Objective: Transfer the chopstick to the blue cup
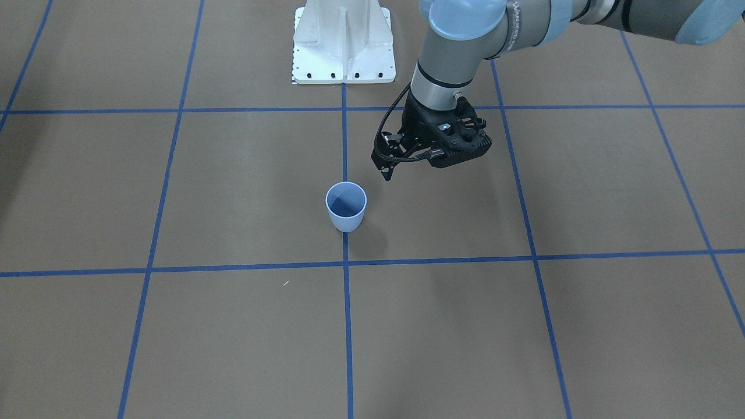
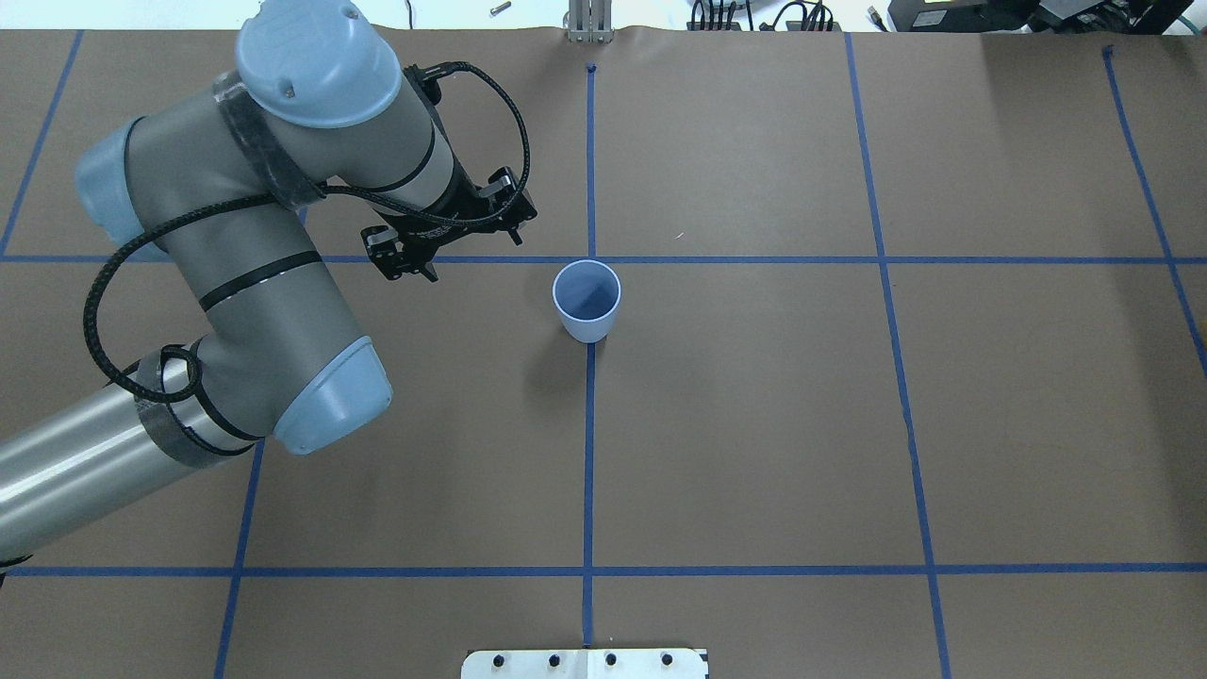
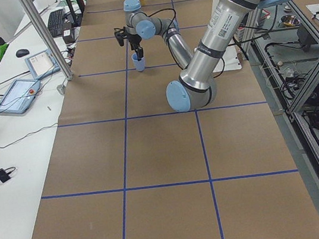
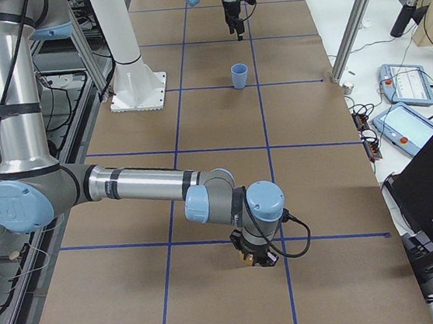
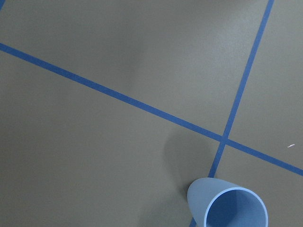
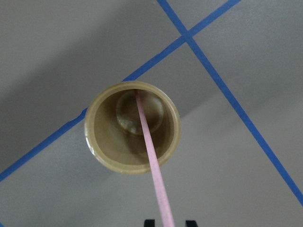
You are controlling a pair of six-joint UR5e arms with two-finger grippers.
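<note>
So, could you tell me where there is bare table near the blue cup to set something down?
Bare paper lies on the robot's right of the blue cup, and between it and the white base plate. Its other side is crowded: the left gripper hovers there.

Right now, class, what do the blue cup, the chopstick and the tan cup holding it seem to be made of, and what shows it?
The blue cup: probably plastic, matte, one even colour, thin rim. The chopstick: smooth, evenly pale pink; plastic or painted wood, cannot tell. The tan cup: glossy, with highlights on its rim; glazed ceramic or hard plastic.
</note>
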